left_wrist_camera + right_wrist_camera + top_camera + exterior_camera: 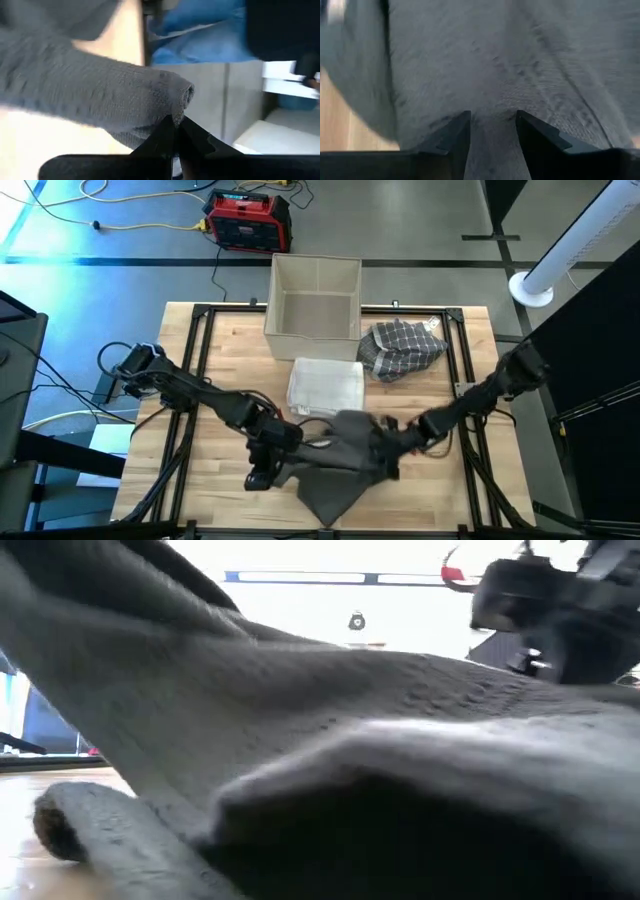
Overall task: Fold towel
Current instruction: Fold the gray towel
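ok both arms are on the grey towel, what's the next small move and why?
Probably lift both edges together, then carry them across. The left tool is shut on the grey towel, while the right tool straddles cloth with its fingers apart, so it likely needs to close first. The towel lies bunched on the table.

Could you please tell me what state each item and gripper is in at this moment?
Grey towel: unfolded, bunched at the table's front, held by the left gripper only.
White towel: folded, lying flat behind the grey one.
Checked cloth: crumpled beside the box.
Box: open, nothing visible inside.
Left gripper: shut on the grey towel's edge.
Right gripper: fingers apart, towel fabric between them.
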`<state>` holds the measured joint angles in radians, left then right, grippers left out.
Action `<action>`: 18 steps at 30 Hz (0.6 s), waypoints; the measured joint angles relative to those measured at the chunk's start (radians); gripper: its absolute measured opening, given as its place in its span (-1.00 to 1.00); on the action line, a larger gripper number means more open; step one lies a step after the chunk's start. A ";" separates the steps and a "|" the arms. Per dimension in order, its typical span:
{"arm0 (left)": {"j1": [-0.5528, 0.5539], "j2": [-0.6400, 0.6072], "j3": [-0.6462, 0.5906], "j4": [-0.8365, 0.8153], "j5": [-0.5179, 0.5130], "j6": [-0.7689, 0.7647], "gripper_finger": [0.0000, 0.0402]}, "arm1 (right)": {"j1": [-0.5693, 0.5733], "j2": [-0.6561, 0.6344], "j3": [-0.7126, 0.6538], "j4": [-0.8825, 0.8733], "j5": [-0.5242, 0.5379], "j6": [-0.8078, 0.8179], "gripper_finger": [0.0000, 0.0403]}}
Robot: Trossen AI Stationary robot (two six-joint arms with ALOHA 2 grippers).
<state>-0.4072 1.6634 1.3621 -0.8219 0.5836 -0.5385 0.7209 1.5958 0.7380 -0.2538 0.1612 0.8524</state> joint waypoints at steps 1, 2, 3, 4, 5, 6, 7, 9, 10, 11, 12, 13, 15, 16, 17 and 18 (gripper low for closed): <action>0.000 0.007 0.000 -0.015 -0.021 0.012 -1.00 | 0.006 -0.022 0.000 -0.009 0.003 0.018 -0.54; 0.000 0.014 0.000 -0.036 -0.044 0.025 -1.00 | 0.009 -0.048 0.000 -0.019 0.003 0.034 -0.55; 0.000 0.020 0.000 -0.059 -0.067 0.038 -1.00 | 0.009 -0.076 0.000 -0.031 0.004 0.044 -0.56; 0.002 0.027 0.000 -0.082 -0.089 0.054 -1.00 | 0.009 -0.103 0.000 -0.049 0.004 0.048 -0.57; 0.007 0.032 0.000 -0.103 -0.109 0.075 -1.00 | 0.008 -0.133 0.000 -0.069 0.005 0.049 -0.57; 0.011 0.032 0.000 -0.123 -0.133 0.094 -1.00 | 0.008 -0.159 0.000 -0.089 0.009 0.048 -0.57; 0.014 0.032 0.000 -0.140 -0.155 0.109 -1.00 | 0.004 -0.176 0.000 -0.118 0.022 0.048 -0.56; 0.031 0.032 0.000 -0.161 -0.176 0.131 -1.00 | -0.009 -0.199 0.000 -0.187 0.046 0.049 -0.56; 0.039 0.033 0.000 -0.172 -0.176 0.139 -1.00 | -0.015 -0.210 0.000 -0.221 0.058 0.050 -0.55; 0.048 0.034 0.000 -0.181 -0.176 0.148 -1.00 | -0.022 -0.222 0.000 -0.255 0.070 0.051 -0.55; 0.056 0.034 0.000 -0.184 -0.175 0.158 -1.00 | -0.028 -0.233 0.000 -0.290 0.082 0.052 -0.54; 0.063 0.033 0.000 -0.187 -0.175 0.171 -1.00 | -0.034 -0.245 0.000 -0.324 0.094 0.053 -0.54; 0.076 0.033 0.000 -0.188 -0.175 0.197 -1.00 | -0.047 -0.268 0.000 -0.392 0.118 0.055 -0.53; 0.083 0.033 0.000 -0.188 -0.173 0.208 -1.00 | -0.056 -0.275 0.000 -0.420 0.119 0.051 -0.52; 0.086 0.033 0.000 -0.187 -0.171 0.213 -1.00 | -0.069 -0.274 0.000 -0.429 0.102 0.034 -0.49; 0.090 0.033 0.000 -0.187 -0.169 0.216 -1.00 | -0.080 -0.269 0.000 -0.430 0.084 0.012 -0.45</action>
<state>-0.3177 1.6966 1.3621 -1.0085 0.4147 -0.3228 0.6407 1.3266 0.7380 -0.6838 0.2449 0.8647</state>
